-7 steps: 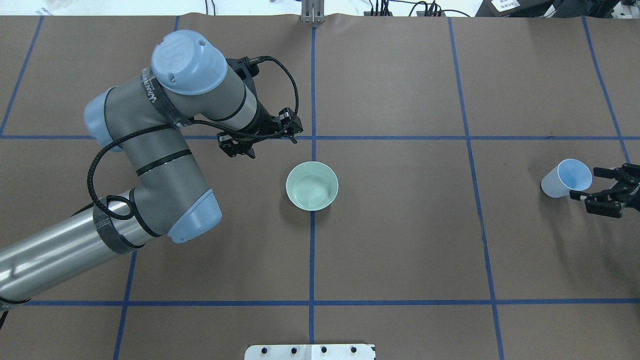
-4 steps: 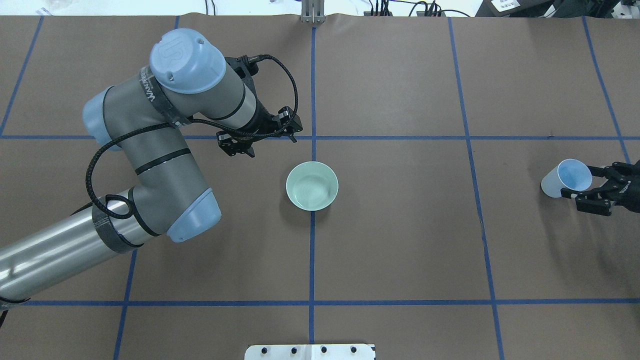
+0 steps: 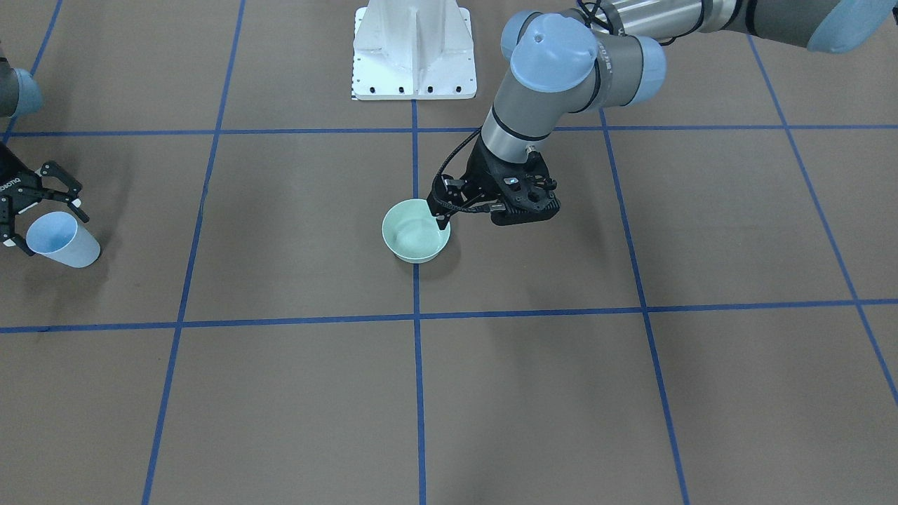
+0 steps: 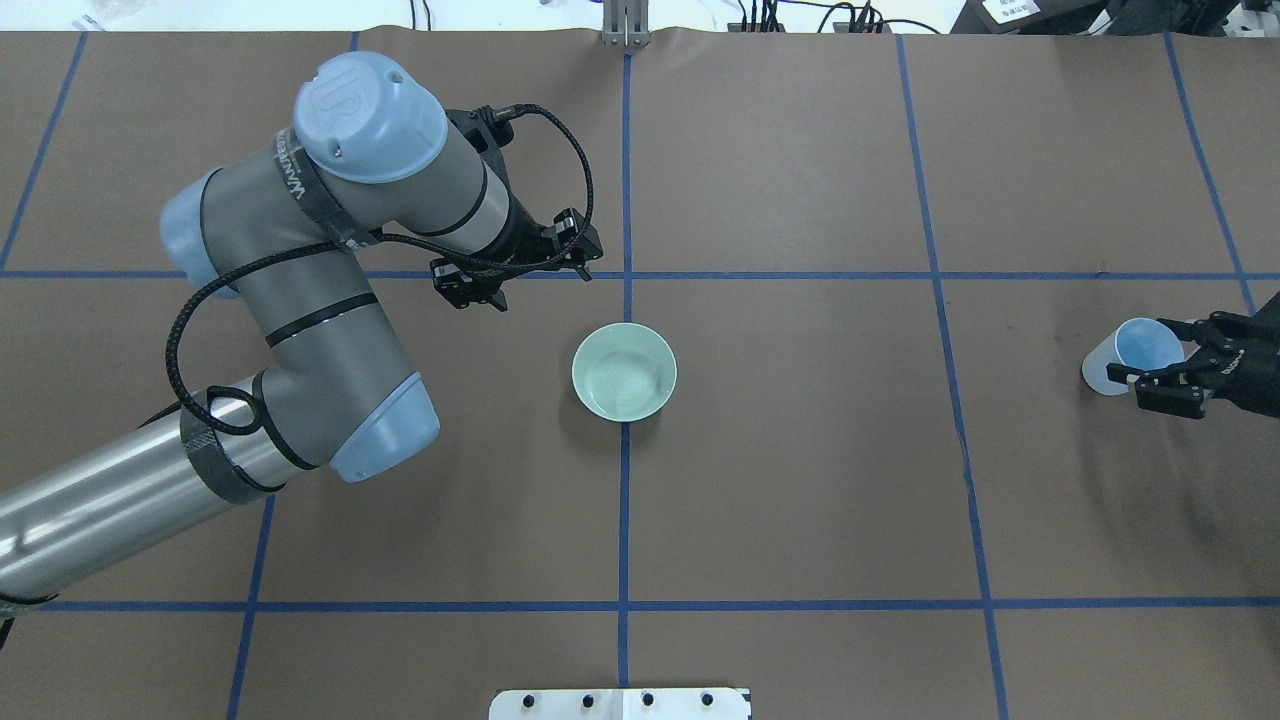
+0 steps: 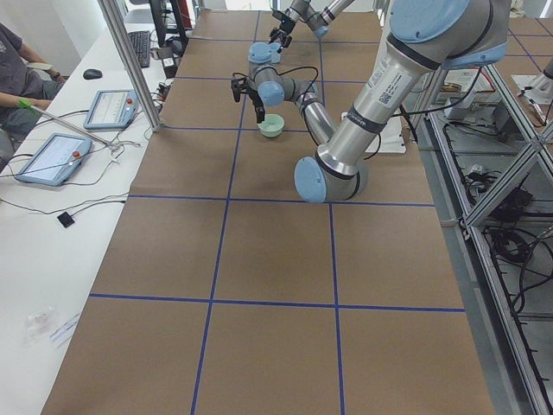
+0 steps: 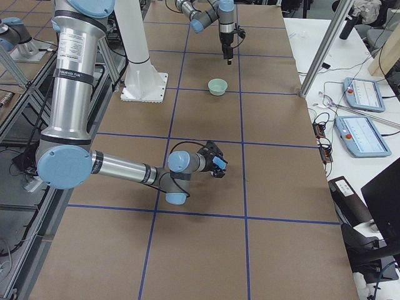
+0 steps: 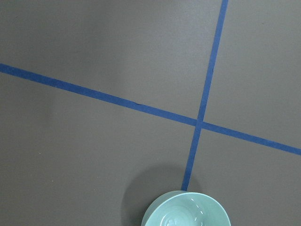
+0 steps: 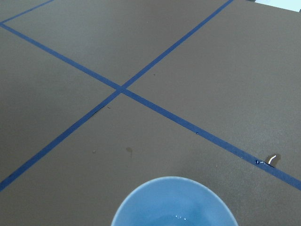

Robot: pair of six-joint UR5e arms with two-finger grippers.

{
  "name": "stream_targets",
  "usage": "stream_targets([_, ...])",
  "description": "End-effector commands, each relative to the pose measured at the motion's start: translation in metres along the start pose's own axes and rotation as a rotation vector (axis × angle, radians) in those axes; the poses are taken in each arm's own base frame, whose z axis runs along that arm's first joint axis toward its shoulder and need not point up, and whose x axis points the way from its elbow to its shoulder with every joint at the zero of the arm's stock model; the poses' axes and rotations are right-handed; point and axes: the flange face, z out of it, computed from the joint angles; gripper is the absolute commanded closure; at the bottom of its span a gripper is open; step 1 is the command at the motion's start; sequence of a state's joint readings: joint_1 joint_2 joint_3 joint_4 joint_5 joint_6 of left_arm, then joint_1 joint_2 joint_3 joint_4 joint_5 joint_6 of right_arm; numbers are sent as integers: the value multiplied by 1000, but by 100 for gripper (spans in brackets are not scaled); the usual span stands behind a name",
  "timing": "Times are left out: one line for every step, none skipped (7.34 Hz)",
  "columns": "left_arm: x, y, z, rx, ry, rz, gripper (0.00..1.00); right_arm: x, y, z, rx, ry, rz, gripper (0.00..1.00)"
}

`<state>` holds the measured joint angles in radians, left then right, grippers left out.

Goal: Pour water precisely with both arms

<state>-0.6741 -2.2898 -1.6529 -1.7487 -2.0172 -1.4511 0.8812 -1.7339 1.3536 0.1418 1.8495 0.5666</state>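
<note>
Right gripper (image 4: 1165, 372): fingers straddle the light-blue cup (image 4: 1140, 352), spread to about the cup's width and close against its sides. Cannot tell whether they actually press on it. The cup is at the table's far right end, mouth up, with small glints inside in the right wrist view. Cannot tell if its base is on the paper. The right arm (image 6: 119, 167) slopes down to the cup from a raised elbow.

Left gripper (image 4: 520, 280): jaws wide apart and holding nothing. It points down, up off the table, near the pale green bowl (image 4: 624, 372) on its far-left side and not touching it. The left arm (image 4: 300, 330) is bent over the table's left half.

The bowl stands on the centre tape line, just robot-side of a crossing, well apart from the cup. Faint ripple rings show inside it.

The surface is brown paper (image 4: 800, 480) with a blue tape grid (image 4: 624, 520). There is a droplet and a small white fleck on the tape line (image 8: 264, 161) ahead of the cup. The white pedestal base (image 3: 414, 49) is at the robot edge.

In the room, a white bench runs along the operators' side with teach pendants (image 6: 359, 94), cables, a keyboard (image 5: 140, 47) and a mouse (image 5: 92, 74). There are also aluminium frame posts (image 5: 130, 65), and a person (image 5: 13, 60) at the bench's edge.
</note>
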Motion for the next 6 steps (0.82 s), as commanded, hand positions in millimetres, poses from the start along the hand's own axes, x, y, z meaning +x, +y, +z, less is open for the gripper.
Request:
stream_targets([-1,0,0,1,0,-1,0,6,6,1,-4,19,3,2])
stream_targets([0,-1,-1,2,1,-1,0,6,6,1,-4,19,3,2])
stream_targets([-6,-1,-1,2,-3,-3,0,4,6,3,-6,17,4,2])
stream_targets([-9,1,-4,2,1,-1,0,4,6,3,-6,15,3,2])
stream_targets([-9,1,-4,2,1,-1,0,1,3,7,-2,8,2,2])
stream_targets([-9,1,-4,2,1,-1,0,-1,3,9,-4,2,6,2])
